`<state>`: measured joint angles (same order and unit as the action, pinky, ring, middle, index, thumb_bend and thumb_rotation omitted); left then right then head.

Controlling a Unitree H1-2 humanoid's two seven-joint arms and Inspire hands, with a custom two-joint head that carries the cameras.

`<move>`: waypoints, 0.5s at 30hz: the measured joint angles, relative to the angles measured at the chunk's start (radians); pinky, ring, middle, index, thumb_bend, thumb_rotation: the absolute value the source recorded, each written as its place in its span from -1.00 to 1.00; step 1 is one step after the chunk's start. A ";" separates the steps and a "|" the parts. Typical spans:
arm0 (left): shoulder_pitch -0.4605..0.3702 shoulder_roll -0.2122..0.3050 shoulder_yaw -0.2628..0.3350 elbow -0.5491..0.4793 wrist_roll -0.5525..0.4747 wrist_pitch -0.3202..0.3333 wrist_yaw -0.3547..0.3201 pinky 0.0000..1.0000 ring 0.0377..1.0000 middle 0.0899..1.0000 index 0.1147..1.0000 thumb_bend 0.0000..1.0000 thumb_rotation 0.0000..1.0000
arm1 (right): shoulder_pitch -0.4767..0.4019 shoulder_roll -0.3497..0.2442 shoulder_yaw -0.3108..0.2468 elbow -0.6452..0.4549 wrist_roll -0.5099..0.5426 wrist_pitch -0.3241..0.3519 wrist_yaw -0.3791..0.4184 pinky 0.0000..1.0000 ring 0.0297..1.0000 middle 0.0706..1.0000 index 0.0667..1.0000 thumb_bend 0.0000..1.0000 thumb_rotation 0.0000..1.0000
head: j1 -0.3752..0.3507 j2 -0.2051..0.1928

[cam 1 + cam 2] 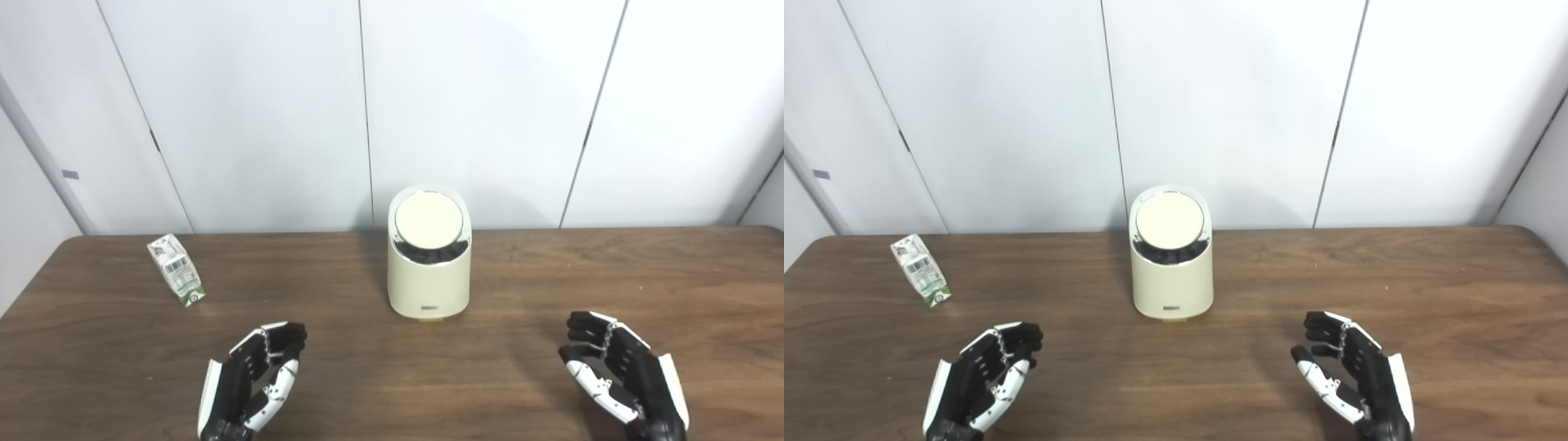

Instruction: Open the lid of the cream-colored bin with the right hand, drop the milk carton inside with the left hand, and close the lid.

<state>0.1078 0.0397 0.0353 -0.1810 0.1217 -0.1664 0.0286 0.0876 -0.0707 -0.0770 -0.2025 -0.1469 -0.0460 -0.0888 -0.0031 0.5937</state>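
Observation:
The cream-colored bin (429,275) stands upright at the middle of the wooden table (551,367), its round lid (428,223) down inside a chrome ring. A small white and green milk carton (175,269) lies on its side at the far left of the table. My left hand (254,380) hovers open near the front edge, below and right of the carton and left of the bin, holding nothing. On the front right, my right hand (618,376) is open too, well apart from the bin.
White wall panels (478,110) rise directly behind the table's back edge. The table's left edge runs close to the carton. Bare wood lies between the two hands and in front of the bin.

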 measured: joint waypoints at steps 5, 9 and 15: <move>0.000 0.001 0.000 0.000 0.000 0.000 0.000 0.13 0.29 0.27 0.25 -0.53 -0.47 | 0.000 0.000 0.000 0.000 0.002 0.000 0.000 0.24 0.36 0.34 0.31 -0.47 -0.52 | 0.000 0.000; 0.000 0.002 0.000 0.000 0.000 -0.003 0.000 0.13 0.29 0.27 0.25 -0.54 -0.46 | 0.000 0.000 0.000 0.000 0.002 0.000 0.000 0.23 0.35 0.34 0.31 -0.47 -0.53 | 0.002 -0.002; 0.000 0.001 0.000 0.000 0.000 -0.003 0.000 0.14 0.30 0.28 0.25 -0.53 -0.45 | 0.000 0.000 0.000 0.000 0.003 0.000 0.000 0.25 0.36 0.34 0.30 -0.46 -0.53 | -0.002 0.000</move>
<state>0.1078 0.0412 0.0352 -0.1807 0.1215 -0.1690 0.0283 0.0876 -0.0705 -0.0775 -0.2025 -0.1443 -0.0457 -0.0888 -0.0046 0.5937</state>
